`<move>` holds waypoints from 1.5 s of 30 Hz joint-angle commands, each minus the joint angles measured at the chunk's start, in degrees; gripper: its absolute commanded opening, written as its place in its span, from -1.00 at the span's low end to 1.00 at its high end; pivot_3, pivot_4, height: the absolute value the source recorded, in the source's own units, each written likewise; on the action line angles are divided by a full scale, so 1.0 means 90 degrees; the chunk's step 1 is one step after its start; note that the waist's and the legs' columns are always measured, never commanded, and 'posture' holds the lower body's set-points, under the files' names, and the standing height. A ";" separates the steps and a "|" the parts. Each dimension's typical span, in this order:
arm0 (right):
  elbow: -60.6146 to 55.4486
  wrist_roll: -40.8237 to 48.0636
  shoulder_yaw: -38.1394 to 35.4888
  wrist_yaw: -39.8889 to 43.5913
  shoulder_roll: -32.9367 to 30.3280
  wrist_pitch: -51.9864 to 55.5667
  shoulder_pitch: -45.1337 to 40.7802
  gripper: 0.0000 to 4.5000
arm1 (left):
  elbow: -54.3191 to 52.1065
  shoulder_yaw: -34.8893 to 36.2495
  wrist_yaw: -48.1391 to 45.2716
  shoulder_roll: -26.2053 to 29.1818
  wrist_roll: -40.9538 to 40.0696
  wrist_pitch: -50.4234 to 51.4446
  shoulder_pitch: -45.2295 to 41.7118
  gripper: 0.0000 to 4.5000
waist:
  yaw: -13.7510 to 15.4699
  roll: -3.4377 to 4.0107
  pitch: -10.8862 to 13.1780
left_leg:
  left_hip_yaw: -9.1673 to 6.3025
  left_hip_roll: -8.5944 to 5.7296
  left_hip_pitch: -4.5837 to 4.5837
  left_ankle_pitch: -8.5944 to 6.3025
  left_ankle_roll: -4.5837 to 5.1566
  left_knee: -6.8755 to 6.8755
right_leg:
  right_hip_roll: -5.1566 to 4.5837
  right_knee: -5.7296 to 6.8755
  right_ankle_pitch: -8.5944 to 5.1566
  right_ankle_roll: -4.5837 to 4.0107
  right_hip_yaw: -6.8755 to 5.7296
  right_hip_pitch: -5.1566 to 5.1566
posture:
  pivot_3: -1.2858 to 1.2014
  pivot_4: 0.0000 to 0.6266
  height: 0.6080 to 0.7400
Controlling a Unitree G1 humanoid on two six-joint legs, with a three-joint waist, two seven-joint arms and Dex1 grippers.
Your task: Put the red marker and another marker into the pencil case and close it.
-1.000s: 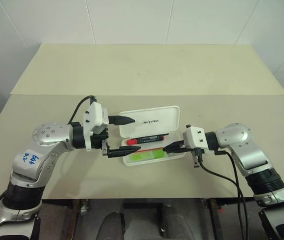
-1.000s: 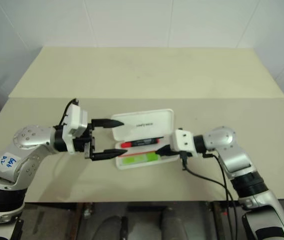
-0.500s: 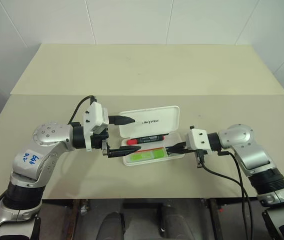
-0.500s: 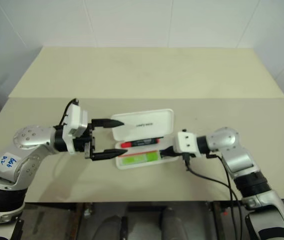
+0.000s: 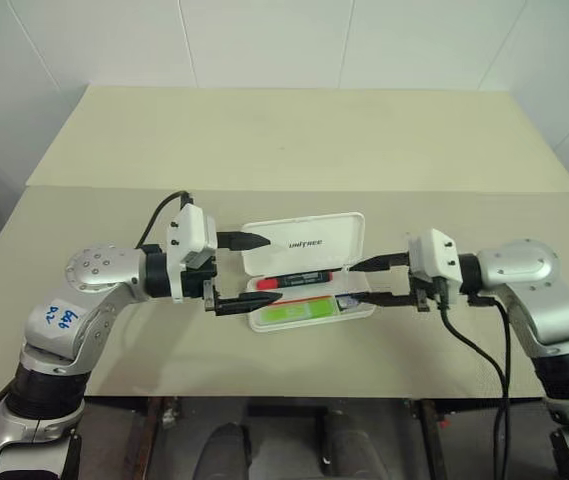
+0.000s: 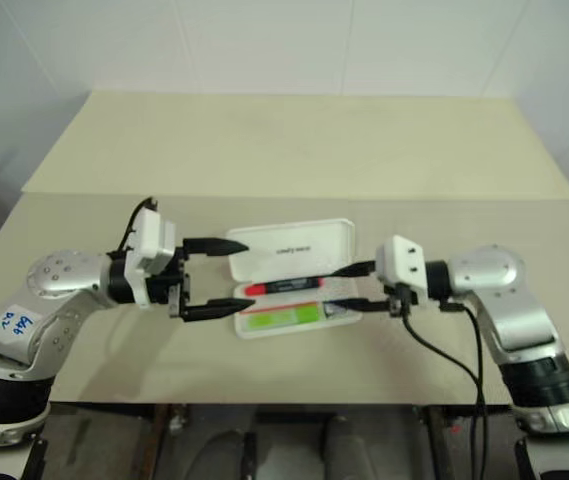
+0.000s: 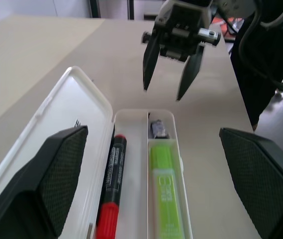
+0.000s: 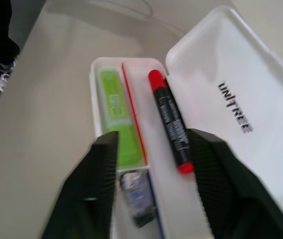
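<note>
Right, both markers are in: the red marker (image 5: 293, 279) lies in the compartment nearer the lid, and the green highlighter (image 5: 293, 312) fills the near compartment of the pencil case (image 5: 362, 306), with a small dark bit at that compartment's right end that you can't make out. So loading looks done, and the step in hand is the close.

Your right gripper (image 5: 363, 284) sits at the case's right end, jaws apart and holding nothing. Your left gripper (image 5: 234, 273) is at the left end, spread wide and empty, one finger up by the lid's edge and the other low beside the tray.

The lid (image 5: 304, 241) lies flung back flat on the table (image 5: 284, 140), lettering facing up. Next, you'll want a fingertip under the lid's far edge to swing it over the hinge toward you, then press down until it seats. Brace the tray with the other gripper, since a light plastic box will likely skid.
</note>
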 commanded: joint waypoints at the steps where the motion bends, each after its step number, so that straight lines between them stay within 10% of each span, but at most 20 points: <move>1: -0.0494 0.0235 -0.0549 -0.0218 -0.0210 0.0078 0.0271 0.58 | -0.0029 0.0185 -0.0119 0.0136 -0.0039 -0.0208 0.0062 1.00 | -0.0009 0.0000 0.0000 | 0.0002 -0.0001 0.0000 0.0000 0.0000 0.0001 | -0.0001 0.0000 0.0000 0.0000 0.0001 0.0000 | 0.03 -0.52 1.00; 4: -0.0648 0.0293 -0.0805 -0.0329 -0.0336 0.0108 0.0536 0.99 | 0.0072 0.0272 -0.0182 0.0205 -0.0017 -0.0298 0.0150 1.00 | -0.0038 0.0000 0.0000 | 0.0005 -0.0002 0.0005 0.0000 0.0000 0.0001 | -0.0001 0.0004 0.0000 0.0000 0.0004 0.0000 | 0.03 -0.52 1.00; 12: -0.1122 0.0682 -0.1194 -0.0773 -0.0309 0.0640 0.0850 0.99 | 0.0314 0.0445 -0.0258 0.0343 0.0024 -0.0623 0.0378 1.00 | -0.0022 -0.0001 0.0000 | 0.0003 0.0000 0.0005 0.0000 0.0001 0.0001 | 0.0002 0.0006 -0.0001 -0.0001 0.0005 -0.0001 | 0.03 -0.52 1.00; 25: -0.1874 0.1482 -0.1277 -0.1210 -0.0256 0.1389 0.1160 1.00 | 0.0708 0.0975 -0.0394 0.0521 0.0193 -0.1374 0.1128 -0.98 | -0.0017 -0.0002 0.0001 | 0.0002 0.0002 0.0005 -0.0001 0.0001 -0.0005 | -0.0003 0.0002 -0.0003 -0.0006 0.0001 -0.0001 | 0.03 -0.52 1.00; 45: -0.1822 0.1196 -0.1077 -0.1341 -0.0165 0.1170 0.1055 1.00 | 0.1767 0.0831 0.1917 -0.0391 0.0610 -0.0251 0.0145 -0.99 | -0.0018 -0.0012 0.0004 | -0.0002 0.0001 0.0004 -0.0001 0.0002 -0.0004 | -0.0003 0.0006 -0.0002 -0.0003 -0.0004 -0.0001 | 0.03 -0.52 1.00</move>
